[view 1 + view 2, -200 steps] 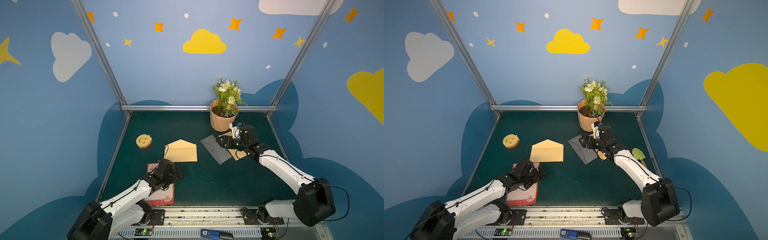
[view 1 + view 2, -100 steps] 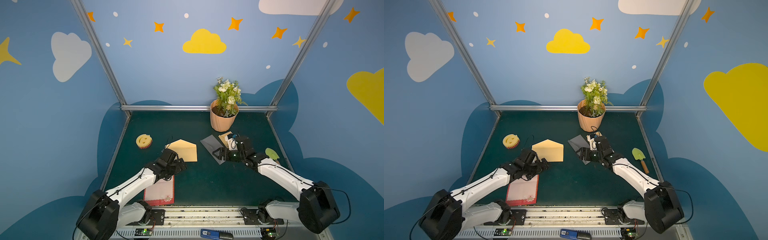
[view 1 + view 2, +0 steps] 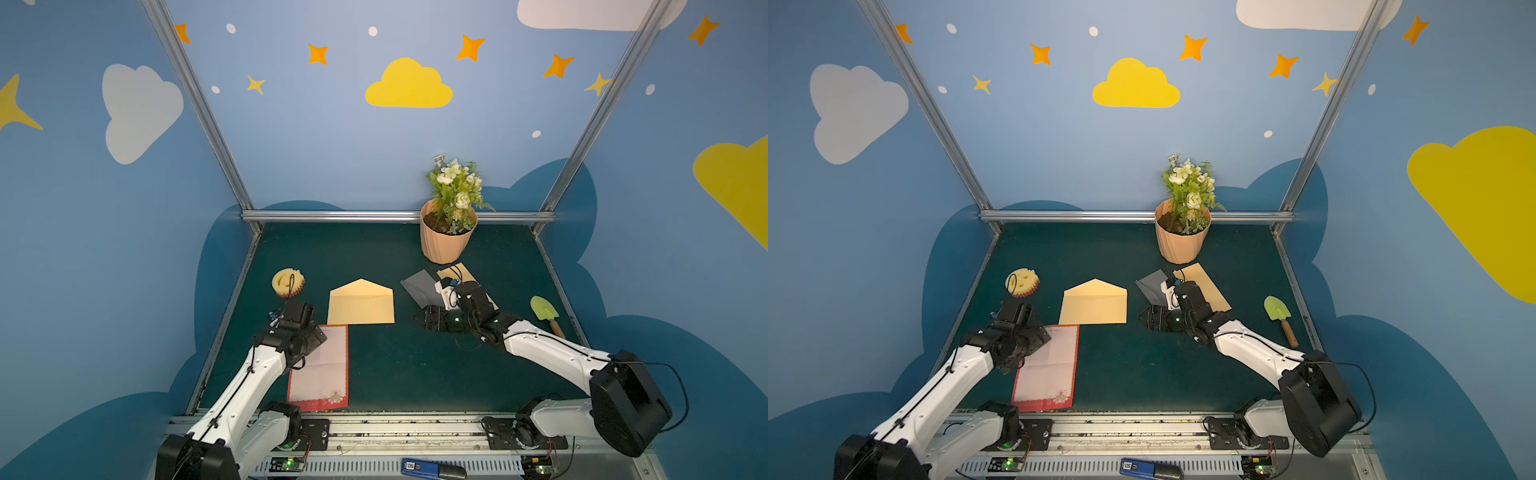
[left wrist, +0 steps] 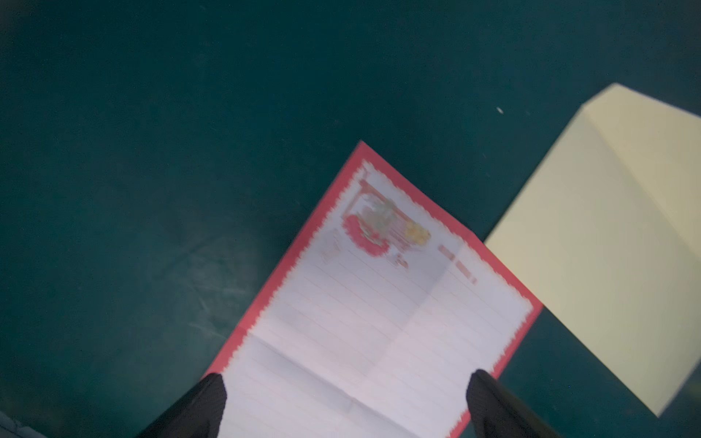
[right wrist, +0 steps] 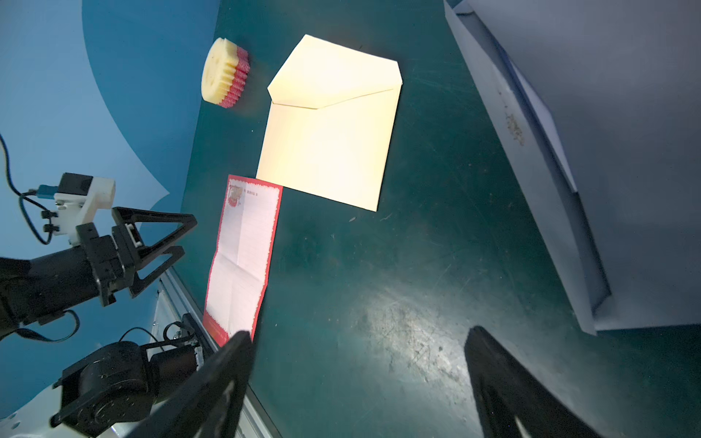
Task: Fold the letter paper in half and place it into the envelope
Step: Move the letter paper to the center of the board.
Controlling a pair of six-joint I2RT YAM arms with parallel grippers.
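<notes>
The left gripper (image 4: 347,379) is spread wide and holds nothing. In its wrist view the two black fingertips (image 4: 214,383) straddle the width of the red-bordered, lined letter paper (image 4: 379,303), above the end nearer the envelope.

That sheet lies flat and unfolded on the dark green table mat (image 3: 415,374) at the near left. Old crease lines cross it. Its far corner sits at, or just against, the near edge of the pale yellow paper envelope (image 3: 361,305), whose triangular flap is open and points away from the robot.

The right gripper (image 3: 419,318) is also wide and empty. It hovers low over bare mat just right of the envelope and points toward it.

The likeliest trouble is the pick-up. A thin sheet lying flat gives the fingers no edge, so they may scrape the mat and miss, or bunch the paper into a crumple. Because the sheet's corner meets the envelope, any drag could shove the envelope askew. A fold off the existing middle crease would probably leave uneven halves, or spring open.

The right arm lies over a grey envelope (image 3: 417,284) behind it. A careless sweep could carry that along, or nudge the yellow envelope before anything braces it.
</notes>
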